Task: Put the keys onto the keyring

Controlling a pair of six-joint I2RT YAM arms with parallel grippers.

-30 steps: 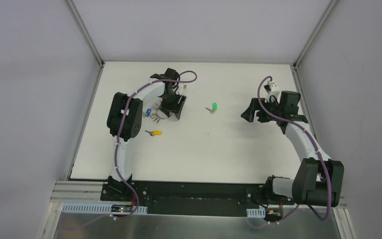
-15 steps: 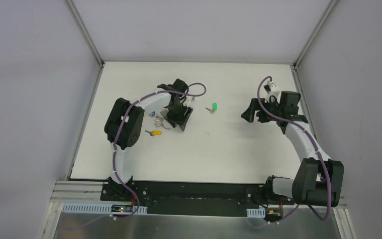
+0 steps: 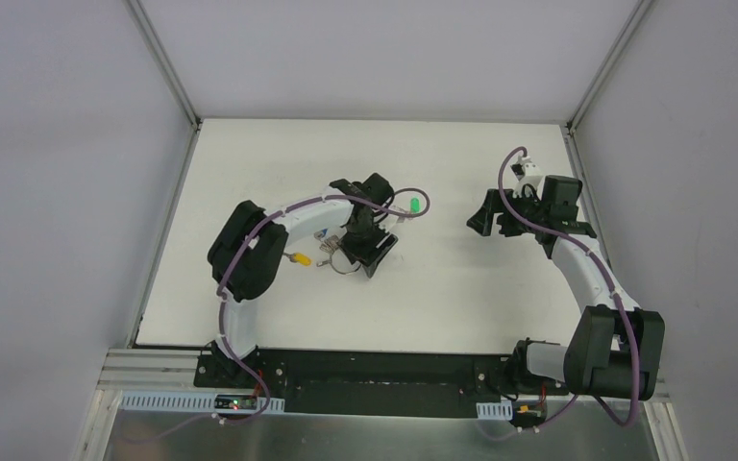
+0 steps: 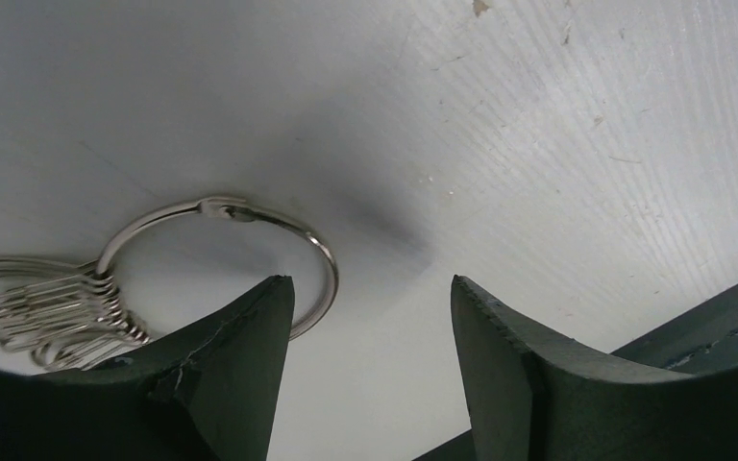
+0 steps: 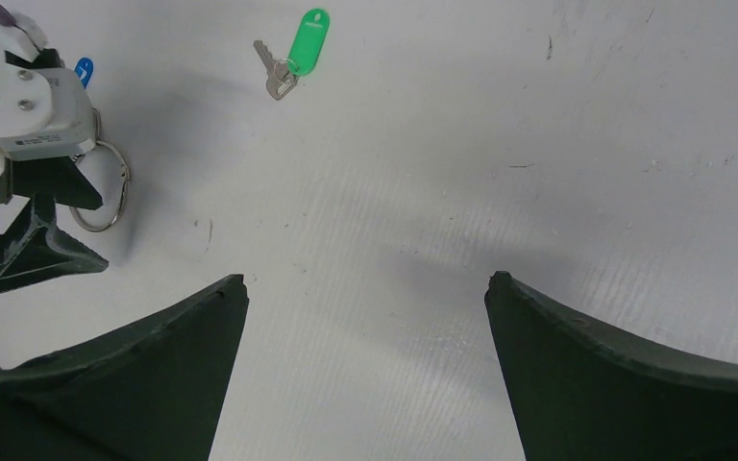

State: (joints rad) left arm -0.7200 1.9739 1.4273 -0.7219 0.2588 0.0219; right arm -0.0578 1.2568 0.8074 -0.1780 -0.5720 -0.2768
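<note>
Evidently only the blue key is threaded so far: green key [image 5: 300, 48] and yellow key [image 3: 299, 258] are seen loose, apart from the keyring [image 4: 213, 204]; jaws of left gripper [image 4: 370, 288] and right gripper [image 5: 365, 279] are parted, empty.

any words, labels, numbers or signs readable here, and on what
No text reads clearly in any view.
green key tag: a faint mark near its far end, too small to read.
white block on the left wrist: a thin line of print along its lower edge, too blurred to read.

Bare table [image 5: 413, 182] lies between right pincer [image 5: 365, 279] and green key [image 5: 305, 41]; left pincer [image 4: 370, 288] blocks the keyring [image 4: 219, 204].
</note>
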